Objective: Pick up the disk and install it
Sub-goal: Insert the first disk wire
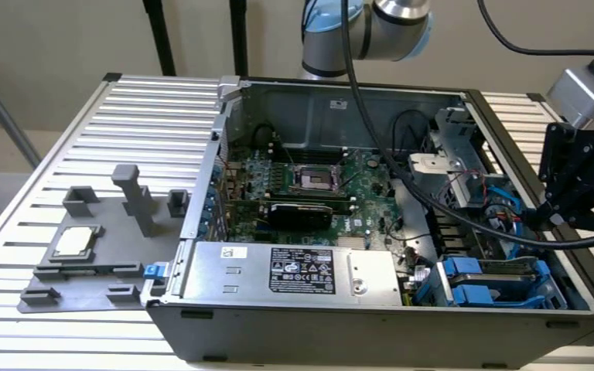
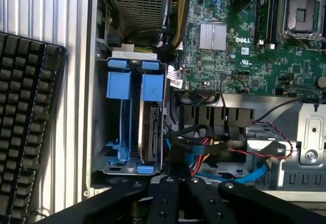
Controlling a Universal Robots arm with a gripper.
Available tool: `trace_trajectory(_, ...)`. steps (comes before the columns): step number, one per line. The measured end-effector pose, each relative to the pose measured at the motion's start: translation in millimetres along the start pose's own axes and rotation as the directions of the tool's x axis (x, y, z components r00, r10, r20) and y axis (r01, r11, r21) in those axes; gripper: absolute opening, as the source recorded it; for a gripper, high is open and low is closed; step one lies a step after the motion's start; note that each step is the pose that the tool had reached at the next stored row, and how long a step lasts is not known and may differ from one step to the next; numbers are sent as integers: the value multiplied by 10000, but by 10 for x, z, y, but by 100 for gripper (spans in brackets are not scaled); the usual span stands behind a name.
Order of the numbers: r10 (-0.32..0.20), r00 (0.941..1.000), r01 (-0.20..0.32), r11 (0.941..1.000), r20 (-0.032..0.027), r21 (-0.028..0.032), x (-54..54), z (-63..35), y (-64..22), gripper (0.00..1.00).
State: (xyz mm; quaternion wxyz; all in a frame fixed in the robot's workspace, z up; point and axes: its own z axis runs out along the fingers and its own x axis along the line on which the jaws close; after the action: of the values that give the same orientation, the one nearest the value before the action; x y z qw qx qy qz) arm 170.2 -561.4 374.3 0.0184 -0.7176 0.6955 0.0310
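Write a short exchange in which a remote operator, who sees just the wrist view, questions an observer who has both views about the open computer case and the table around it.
Operator: My wrist view shows the disk standing on edge in the blue cage, and the gripper is shut. What lies on the table on the far side of the case?
Observer: At the exterior view's left of the case, a grey fixture sits on the slatted table, with a small silver chip lying on it.
Operator: Where does the arm come from?
Observer: The arm stands behind the case's back wall.
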Motion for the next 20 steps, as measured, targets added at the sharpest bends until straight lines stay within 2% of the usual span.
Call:
trace_trajectory(7,-134,9999,134,9999,-44,-36,-21,72,9,11)
trace_trajectory(16,-214,9997,213,9997,-73,-84,-16,180,116,11)
trace_trajectory(17,-226,9997,225,9997,-75,-91,-16,188,138,12)
trace_trajectory(18,-240,9997,239,9997,-77,-101,-17,194,163,18)
trace_trajectory(19,-253,9996,253,9996,-77,-109,-17,199,189,18)
trace_trajectory(20,-268,9996,267,9996,-77,-114,-18,201,215,24)
